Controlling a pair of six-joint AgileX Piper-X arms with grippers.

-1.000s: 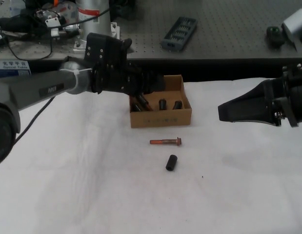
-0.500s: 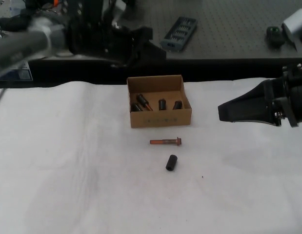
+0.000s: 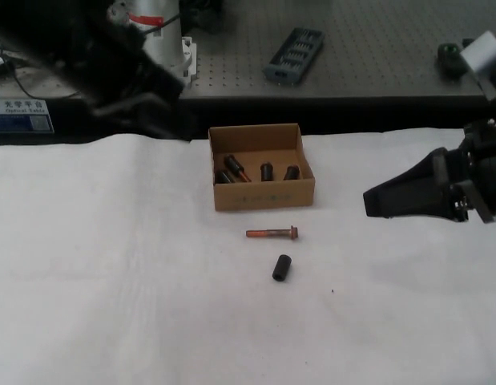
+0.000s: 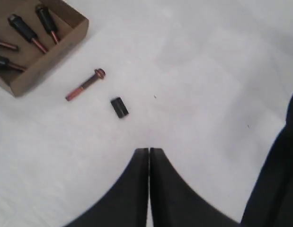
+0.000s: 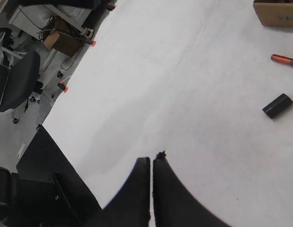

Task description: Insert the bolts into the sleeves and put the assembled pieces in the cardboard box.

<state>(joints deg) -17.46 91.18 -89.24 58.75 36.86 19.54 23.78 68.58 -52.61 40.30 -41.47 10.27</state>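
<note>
On the white cloth (image 3: 151, 305) a loose black sleeve (image 3: 281, 267) is seen nearest, with a copper-coloured bolt (image 3: 272, 233) laid just beyond it, not touching. Farther back the cardboard box (image 3: 264, 195) is set, several assembled pieces (image 3: 233, 168) lying inside. The right gripper (image 5: 151, 161) is held at the right, fingers pressed together; the left gripper (image 4: 149, 152), likewise closed on nothing, is raised at the far left

Before the cardboard box (image 3: 264, 195) a bolt (image 3: 272, 233), before that a sleeve (image 3: 281, 268)
</note>
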